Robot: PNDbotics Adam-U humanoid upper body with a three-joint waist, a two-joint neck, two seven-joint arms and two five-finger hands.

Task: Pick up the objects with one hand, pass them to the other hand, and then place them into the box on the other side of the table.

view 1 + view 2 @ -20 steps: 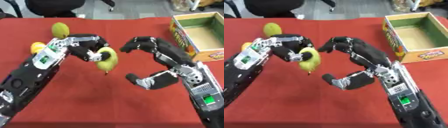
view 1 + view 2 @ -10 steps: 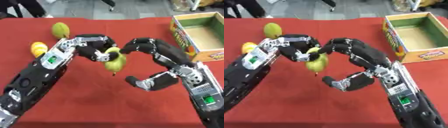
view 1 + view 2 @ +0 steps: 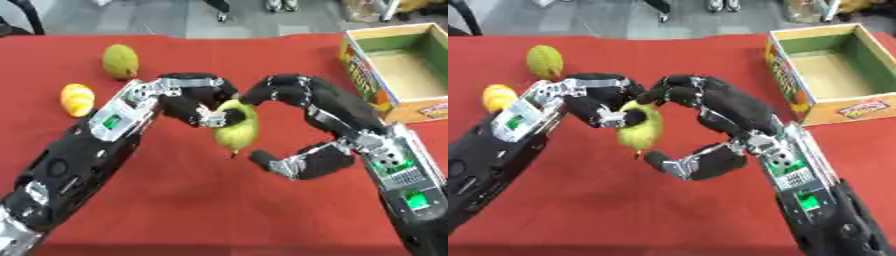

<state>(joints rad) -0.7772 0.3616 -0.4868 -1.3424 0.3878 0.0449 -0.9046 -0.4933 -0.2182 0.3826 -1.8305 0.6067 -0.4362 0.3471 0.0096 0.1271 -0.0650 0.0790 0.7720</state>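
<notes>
The curled fingers of the left hand [image 3: 197, 100] wrap round the top of a yellow-green pear-shaped fruit [image 3: 236, 131], holding it above the red tablecloth [image 3: 175, 200] near the middle of the frame, its narrow end pointing down. The right hand [image 3: 306, 100] arches over from the right: its fingers [image 3: 276, 90] bend down to the fruit's upper right side, and its thumb [image 3: 293, 162] curls in below and to the right, apart from the fruit, so the hand cups round it without closing.

In the upper left lies a green bumpy oval fruit [image 3: 120, 61]; below it, at the left edge, a small yellow-orange fruit [image 3: 76, 98]. An open cardboard box with printed sides [image 3: 398, 75] sits in the upper right corner.
</notes>
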